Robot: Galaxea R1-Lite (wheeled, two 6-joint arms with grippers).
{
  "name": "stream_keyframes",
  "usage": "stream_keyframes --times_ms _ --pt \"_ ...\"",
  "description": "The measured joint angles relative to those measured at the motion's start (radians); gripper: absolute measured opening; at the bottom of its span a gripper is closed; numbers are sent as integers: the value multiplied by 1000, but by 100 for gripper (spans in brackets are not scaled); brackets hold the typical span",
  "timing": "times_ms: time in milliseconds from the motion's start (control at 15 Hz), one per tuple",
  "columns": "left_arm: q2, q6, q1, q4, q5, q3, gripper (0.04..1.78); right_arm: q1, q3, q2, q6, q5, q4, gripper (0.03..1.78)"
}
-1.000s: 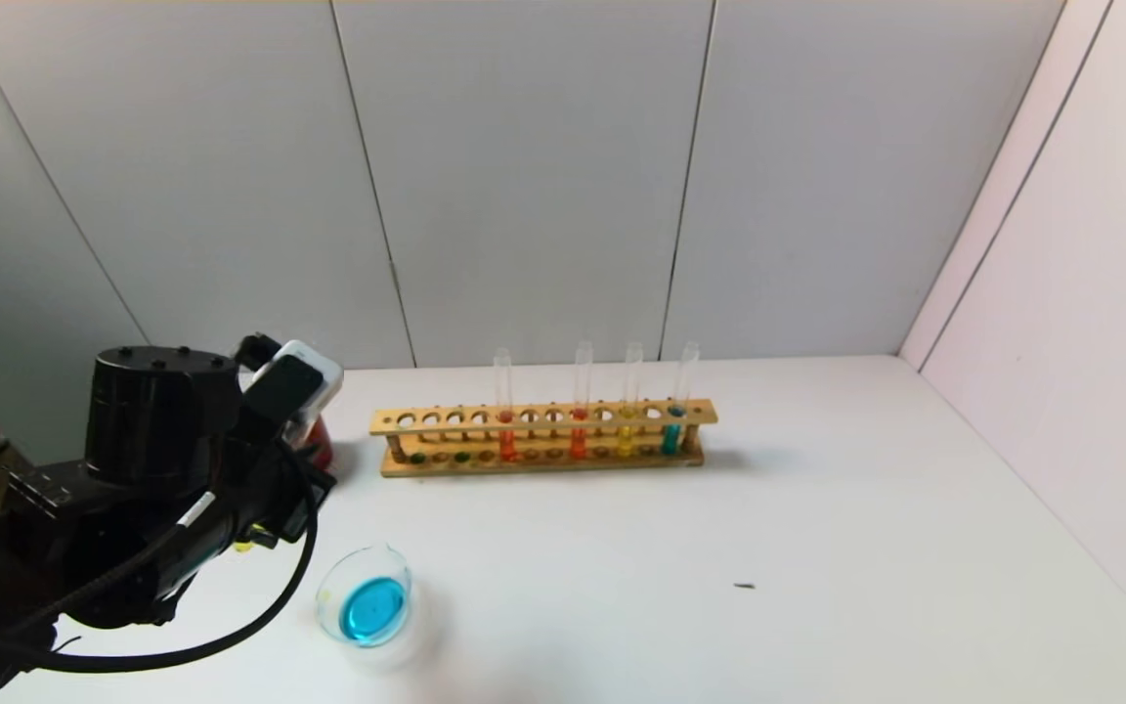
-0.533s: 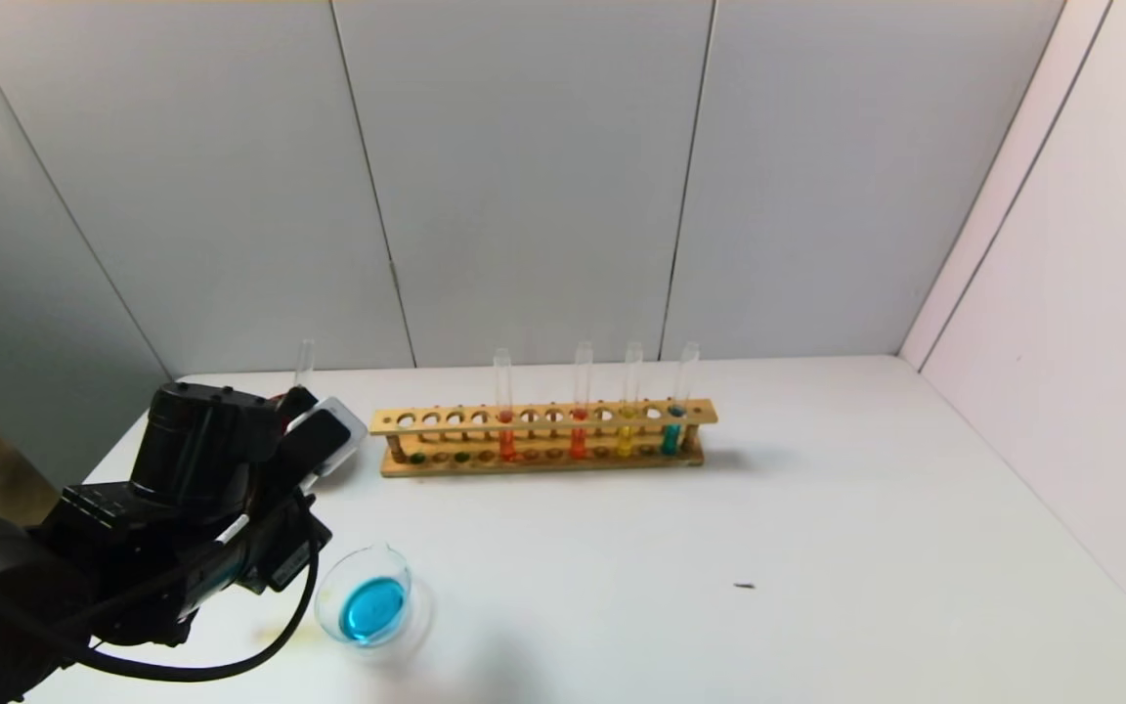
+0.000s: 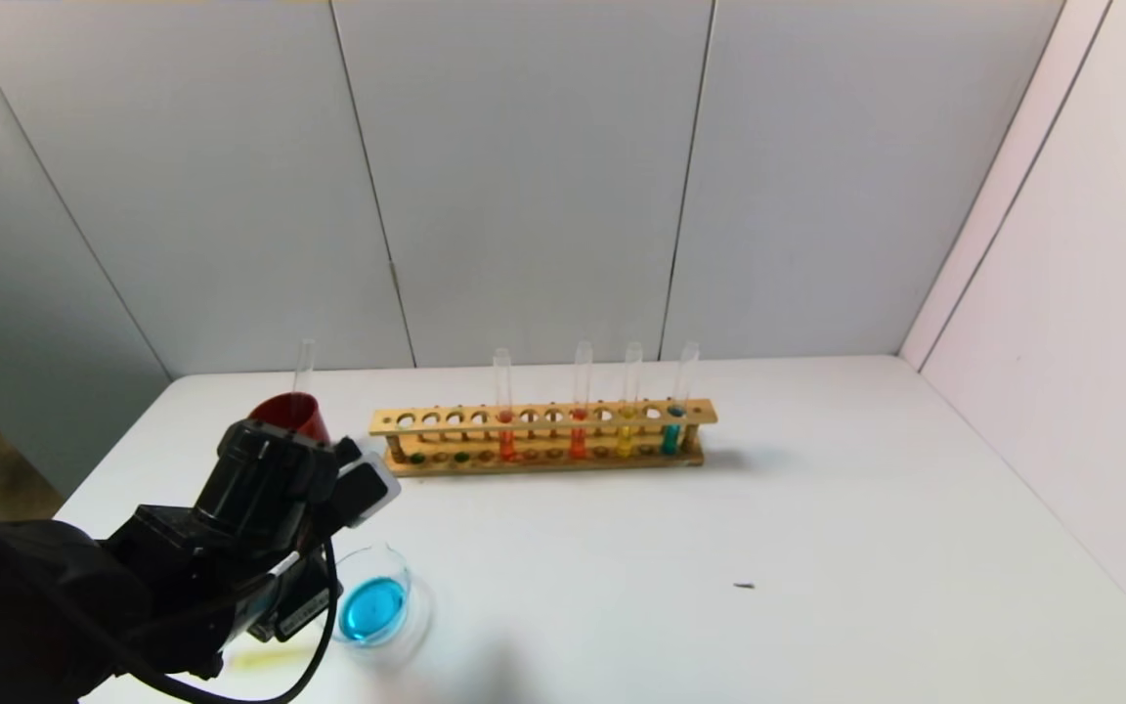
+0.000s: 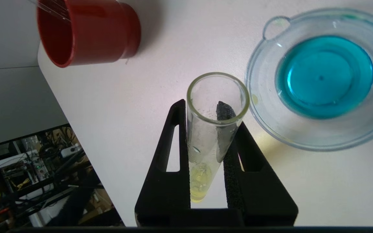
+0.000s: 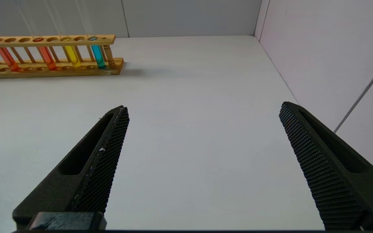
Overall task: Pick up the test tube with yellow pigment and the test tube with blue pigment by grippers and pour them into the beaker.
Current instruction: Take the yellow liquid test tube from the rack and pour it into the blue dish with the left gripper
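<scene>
My left gripper [image 4: 201, 104] is shut on the test tube with yellow pigment [image 4: 206, 145]. A little lime-yellow liquid sits at the tube's round end, near the palm. The tube's open mouth lies close beside the rim of the beaker [image 4: 267, 106], not over it. The beaker [image 3: 397, 567] holds blue liquid and stands near the table's front left. In the head view my left wrist [image 3: 270, 489] hides the fingers and the tube. The test tube with blue pigment [image 3: 671, 437] [image 5: 98, 57] stands at the right end of the wooden rack [image 3: 543, 418]. My right gripper [image 5: 204, 106] hangs open over bare table.
The rack also holds two orange-red tubes [image 3: 506, 440] and a golden-yellow tube [image 3: 626, 437]. A dark-red cup [image 3: 291, 416] [image 4: 86, 32] with an empty clear tube [image 3: 305, 364] stands left of the rack. The table's left edge [image 4: 76, 129] runs close to my left gripper. Walls close the back and right.
My left arm has come down and moved right toward the beaker with the tube held. The red cup and its empty tube, hidden a second ago, now show.
</scene>
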Motion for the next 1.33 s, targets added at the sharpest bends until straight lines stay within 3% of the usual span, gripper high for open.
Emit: stream_keyframes --times_ms 200,467,1333 --pt "28 9 -34 120 53 -24 34 0 0 0 0 0 0 170" --pt "88 24 -50 160 110 -33 34 0 0 0 0 0 0 170" --pt "156 34 -83 582 119 -231 34 0 0 0 0 0 0 170"
